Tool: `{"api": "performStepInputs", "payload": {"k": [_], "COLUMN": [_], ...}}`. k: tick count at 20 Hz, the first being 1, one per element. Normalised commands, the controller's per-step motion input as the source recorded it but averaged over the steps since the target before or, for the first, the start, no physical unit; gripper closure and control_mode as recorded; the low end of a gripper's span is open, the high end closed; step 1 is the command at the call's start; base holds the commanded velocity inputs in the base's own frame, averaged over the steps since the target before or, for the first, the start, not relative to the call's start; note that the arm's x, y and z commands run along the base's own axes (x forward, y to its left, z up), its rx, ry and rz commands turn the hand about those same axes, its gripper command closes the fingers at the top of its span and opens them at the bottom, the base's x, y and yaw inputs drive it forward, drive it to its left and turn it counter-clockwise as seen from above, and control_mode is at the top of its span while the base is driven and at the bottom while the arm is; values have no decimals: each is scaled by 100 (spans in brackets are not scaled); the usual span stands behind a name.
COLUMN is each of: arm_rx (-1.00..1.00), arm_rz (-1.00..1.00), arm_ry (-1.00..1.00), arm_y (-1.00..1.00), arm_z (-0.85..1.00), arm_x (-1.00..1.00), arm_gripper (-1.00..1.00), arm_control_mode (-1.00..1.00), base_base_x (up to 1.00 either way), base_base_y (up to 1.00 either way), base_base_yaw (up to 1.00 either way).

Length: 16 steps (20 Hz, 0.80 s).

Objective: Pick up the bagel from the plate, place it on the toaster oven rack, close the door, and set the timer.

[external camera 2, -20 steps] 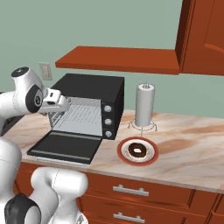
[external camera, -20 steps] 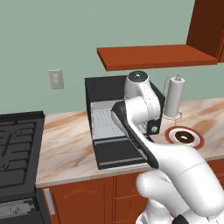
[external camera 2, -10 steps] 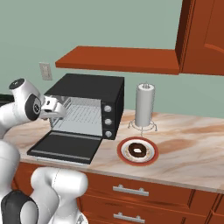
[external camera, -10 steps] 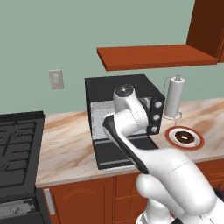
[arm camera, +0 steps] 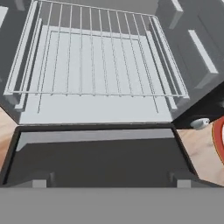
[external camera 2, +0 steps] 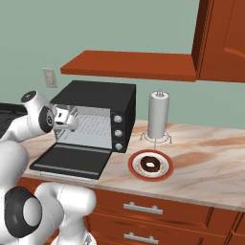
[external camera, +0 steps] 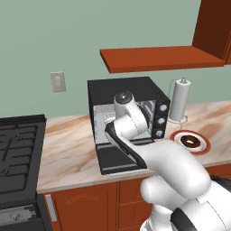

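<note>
My gripper (external camera 2: 71, 121) hangs over the lowered door (external camera 2: 72, 161) with its fingers spread wide and empty. The bagel (external camera 2: 151, 164) sits mid-plate (external camera 2: 135, 171), near the counter's front edge. I judge it light, soft and ring-shaped, best pinched gently across its outer sides.

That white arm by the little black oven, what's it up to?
It is working at the toaster oven door and has not picked up the bagel. The bagel sits on the plate on the counter, right of the oven. The door lies folded down flat, and the toaster oven rack inside is bare. The gripper hovers open and empty above the door, in front of the cavity.
</note>
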Motion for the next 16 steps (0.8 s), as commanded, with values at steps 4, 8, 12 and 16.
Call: {"api": "performStepInputs", "payload": {"k": [4, 8, 12, 16], "arm_rx": [0, 0, 0, 0], "arm_rz": [0, 0, 0, 0], "arm_ry": [0, 0, 0, 0], "arm_y": [0, 0, 0, 0], "arm_z": [-14, -18, -30, -31], "arm_x": [51, 56, 55, 52], "arm_gripper": [-100, -100, -100, -100], "arm_control_mode": [-100, -100, -100, -100], "base_base_x": [0, 0, 0, 0], "base_base_y": [0, 0, 0, 0], "base_base_yaw": [0, 0, 0, 0]}}
